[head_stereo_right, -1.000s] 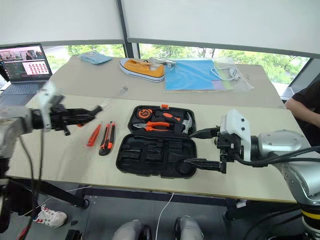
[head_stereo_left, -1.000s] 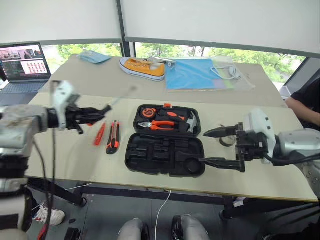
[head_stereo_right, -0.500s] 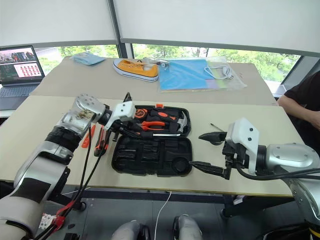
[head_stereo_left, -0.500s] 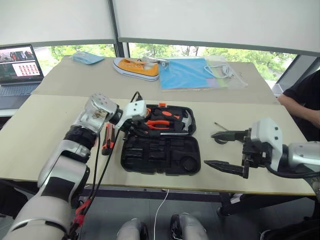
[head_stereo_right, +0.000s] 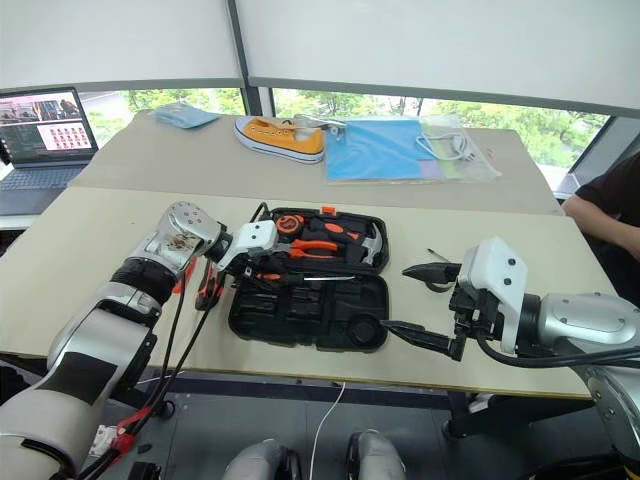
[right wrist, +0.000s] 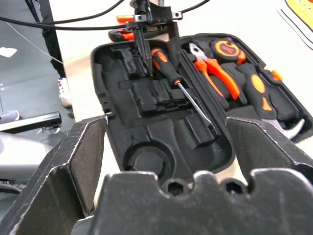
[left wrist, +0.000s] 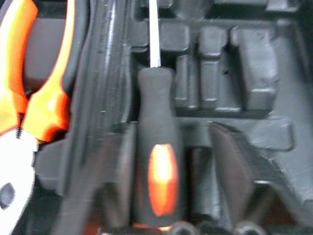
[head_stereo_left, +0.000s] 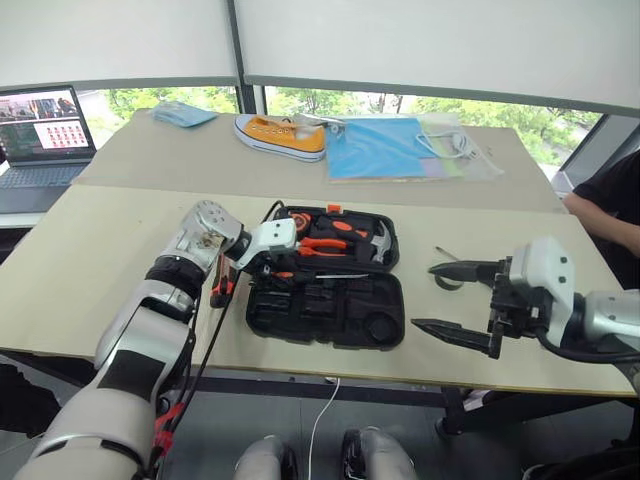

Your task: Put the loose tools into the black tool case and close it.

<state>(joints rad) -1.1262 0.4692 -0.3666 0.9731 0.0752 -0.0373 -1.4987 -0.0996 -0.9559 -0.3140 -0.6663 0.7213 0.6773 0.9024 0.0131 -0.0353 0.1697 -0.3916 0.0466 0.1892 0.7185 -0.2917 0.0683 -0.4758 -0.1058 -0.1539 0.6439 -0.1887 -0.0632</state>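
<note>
Since a second ago my left arm has swung in from the open table on my left, where it carried a screwdriver in the air, and now reaches over the black tool case (head_stereo_left: 325, 312). That orange-and-black screwdriver (right wrist: 168, 76) lies in the near half of the open case, handle toward my left gripper (right wrist: 141, 51), shaft running along the hinge line. In my left wrist view the handle sits between my left fingers (left wrist: 234, 171) with a gap on each side, so the jaws have let go of it; they stand parted, not gripping.

My right gripper (head_stereo_left: 455, 300) hangs just off the right end of the case, jaws spread wide, nothing between them. It has shifted a little to the right.

The case lies open flat on the table (head_stereo_left: 90, 250). Its far half holds orange-handled pliers (right wrist: 217, 73), a hammer (head_stereo_left: 380, 242) and a tape measure (right wrist: 226, 49). My left forearm covers most of the utility knife (head_stereo_left: 222, 288) lying just left of the case, and I cannot make out the slim tester beside it. A small dark roll (head_stereo_left: 449, 281) sits behind my upper right finger, half hidden. A laptop (head_stereo_left: 45, 130) is cut off at the far left edge; a yellow shoe (head_stereo_left: 280, 135) and blue folder (head_stereo_left: 385, 150) lie on the far table.
</note>
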